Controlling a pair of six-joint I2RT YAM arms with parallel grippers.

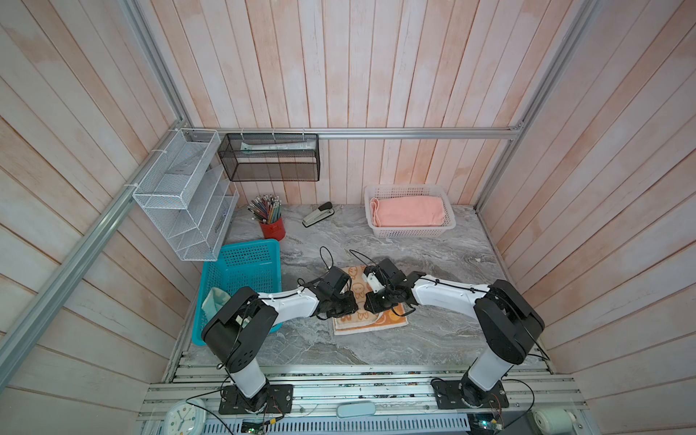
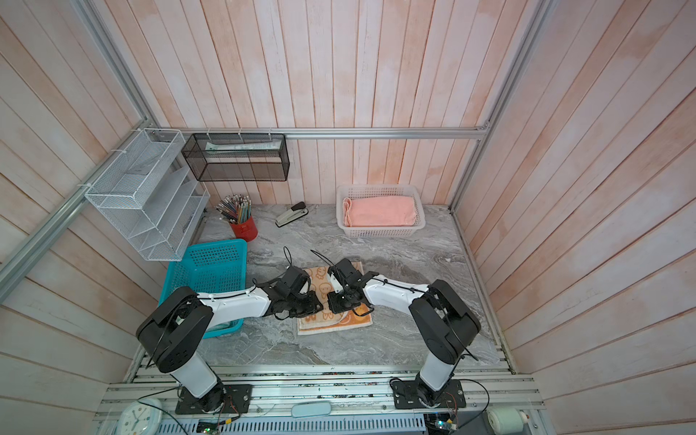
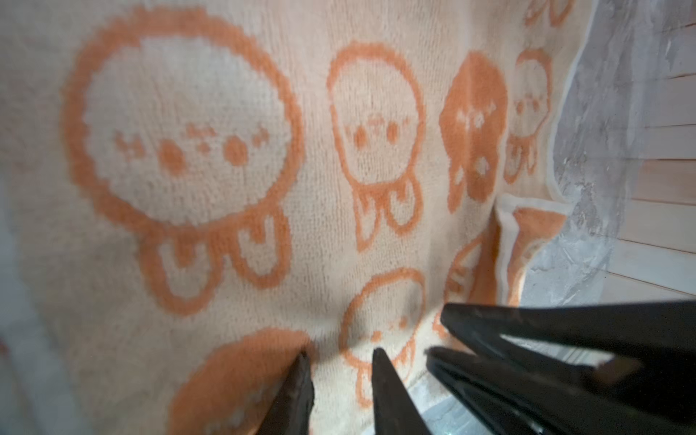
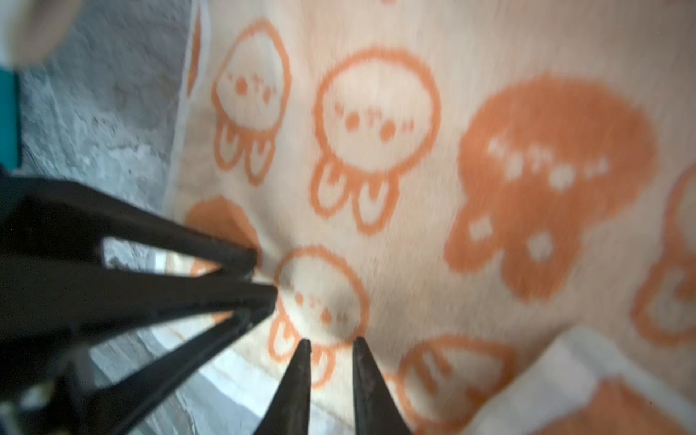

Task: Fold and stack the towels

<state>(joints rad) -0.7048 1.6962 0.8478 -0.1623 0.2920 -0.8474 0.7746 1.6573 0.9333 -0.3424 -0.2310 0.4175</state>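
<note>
Left wrist view has the left fingers [image 3: 297,395] a narrow gap apart with nothing between them, tips low over the bunny towel [image 3: 263,188]; the right fingers [image 4: 295,388] look the same, slightly parted and empty. In both top views the towel lies flat in the middle of the table [image 1: 433,263], directly beneath both arms, which meet nose to nose over its nearer half. I'd judge neither arm nearer, and its long axis seems to run away from the robot, though that's hard to tell.
</note>
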